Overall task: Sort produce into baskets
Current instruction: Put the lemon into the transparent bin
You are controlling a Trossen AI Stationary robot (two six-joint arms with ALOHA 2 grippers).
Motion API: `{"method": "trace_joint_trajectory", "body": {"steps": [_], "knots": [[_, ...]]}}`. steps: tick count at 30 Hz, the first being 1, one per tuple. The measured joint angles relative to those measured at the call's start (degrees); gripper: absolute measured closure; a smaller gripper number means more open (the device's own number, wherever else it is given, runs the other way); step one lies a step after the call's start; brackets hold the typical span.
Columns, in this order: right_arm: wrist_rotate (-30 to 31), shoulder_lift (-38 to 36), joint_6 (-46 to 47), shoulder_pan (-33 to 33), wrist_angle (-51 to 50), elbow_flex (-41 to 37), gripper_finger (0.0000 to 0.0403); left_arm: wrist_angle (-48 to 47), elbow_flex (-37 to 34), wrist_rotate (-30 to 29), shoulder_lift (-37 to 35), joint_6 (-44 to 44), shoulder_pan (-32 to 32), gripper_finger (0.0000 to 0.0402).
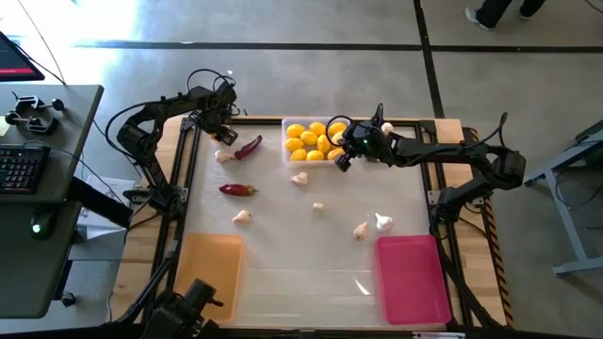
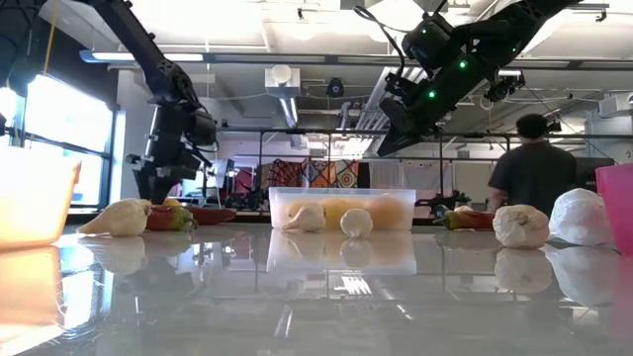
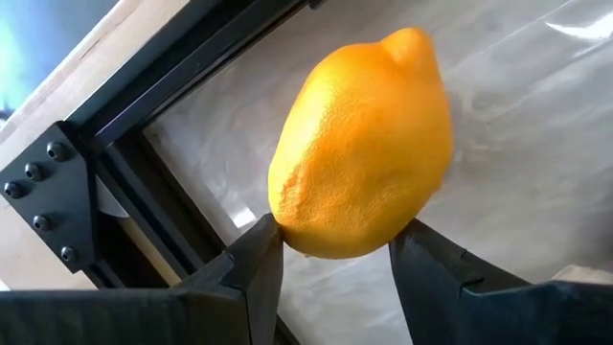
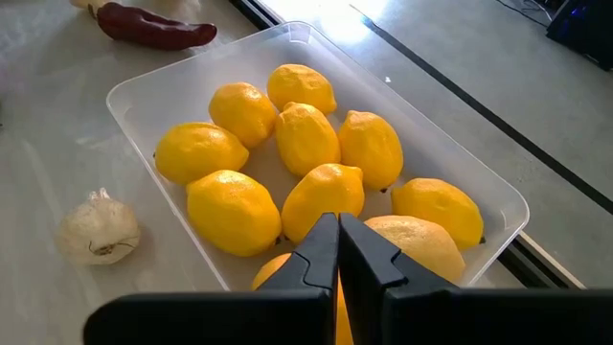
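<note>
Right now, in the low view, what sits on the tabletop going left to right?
Orange tray → garlic bulb → chili pepper → clear tray of lemons → garlic bulb → pink tray.

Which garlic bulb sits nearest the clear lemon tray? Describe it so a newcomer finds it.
Start at the clear rectangular plastic tray full of yellow lemons at the table's far edge. Just outside its near long side lies one whitish garlic bulb; the other bulbs lie farther off.

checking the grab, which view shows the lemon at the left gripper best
The left wrist view: the lemon fills the frame between the left gripper fingers. In the high view the gripper covers it; the low view shows only the arm; the right wrist view misses it.
</note>
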Motion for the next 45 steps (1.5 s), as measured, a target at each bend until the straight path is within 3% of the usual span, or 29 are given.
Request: {"method": "trace_joint_trajectory", "body": {"steps": [15, 24, 33, 41, 45], "knots": [[0.0, 0.0, 0.0, 0.0, -0.4, 0.0, 0.0403, -1.1, 1.8, 1.1, -5.8, 1.8, -4.7, 0.0254], [0.0, 0.0, -0.6, 0.0, -0.4, 0.0, 0.0403, 1.1, 1.8, 8.9, -11.6, -0.6, -11.8, 0.0254], [0.5, -0.6, -1.3, 0.0, -4.5, 0.0, 0.0403, 9.7, 2.4, 11.6, -11.5, -2.2, -22.9, 0.0255], [1.1, -0.6, -3.0, 0.0, -4.4, 0.0, 0.0403, 12.8, 9.5, 13.3, -10.0, -2.5, -28.6, 0.0255], [3.0, -0.6, -5.1, 0.0, 1.6, -2.5, 0.0403, 12.7, 13.7, 13.3, -6.2, -2.0, -30.2, 0.0255]]}}
